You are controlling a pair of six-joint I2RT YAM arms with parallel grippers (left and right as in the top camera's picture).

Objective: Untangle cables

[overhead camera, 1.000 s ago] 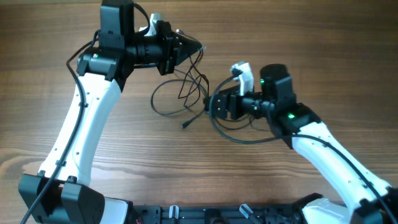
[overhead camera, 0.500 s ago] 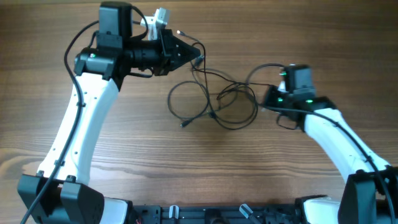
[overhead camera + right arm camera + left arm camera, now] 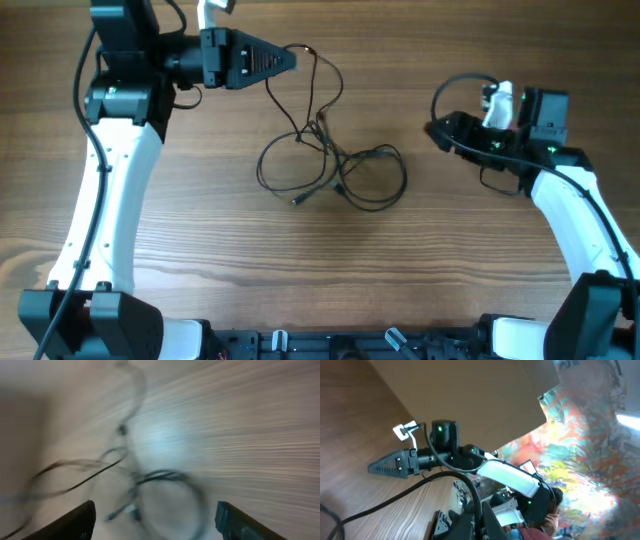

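The cables [image 3: 335, 170] now lie looser mid-bench [image 3: 300, 290]. Our right fingers [image 3: 80, 517] have let go and pulled back to the right, wide open and empty. Our left fingers [image 3: 272, 60], clamped on one strand, have drawn it toward the far left corner.

Stretches the left arm [image 3: 105, 210] far forward, left gripper [image 3: 288, 60] pinched tight and pointing right. Bends the right arm [image 3: 570, 205] inward, right gripper [image 3: 155, 520] spread wide, facing left.
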